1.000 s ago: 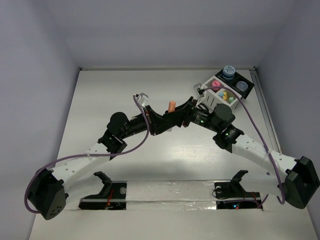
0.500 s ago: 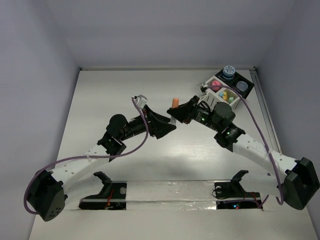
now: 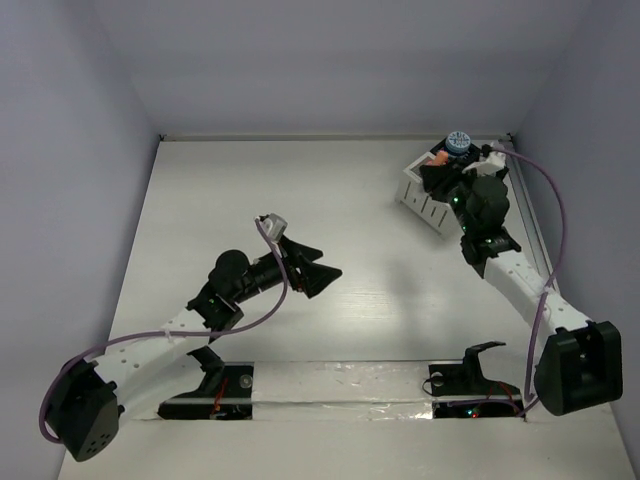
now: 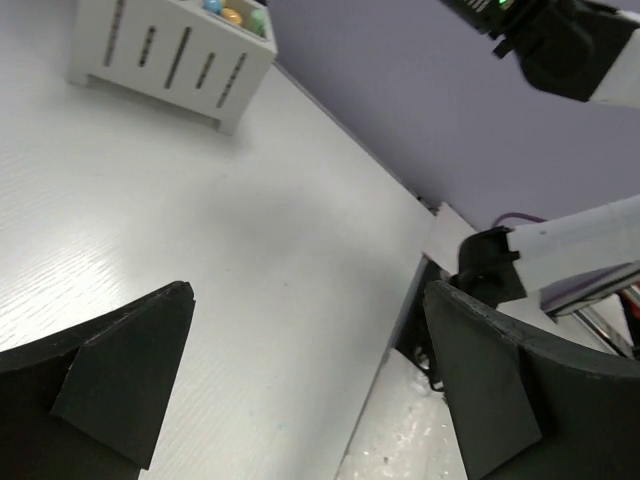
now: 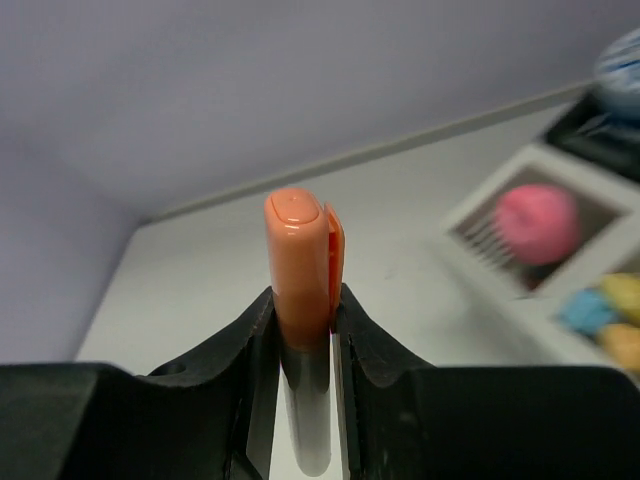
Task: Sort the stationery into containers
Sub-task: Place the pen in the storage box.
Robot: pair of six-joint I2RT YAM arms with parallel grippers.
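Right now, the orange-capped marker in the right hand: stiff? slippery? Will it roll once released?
The orange-capped marker looks like hard plastic, so probably stiff and light. Its glossy cap suggests it could slip in the right hand. The rounded body may roll, though the side clip should limit that.

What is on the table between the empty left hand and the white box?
Nothing. From the left hand to the white box there is only bare table, seen in the top view.
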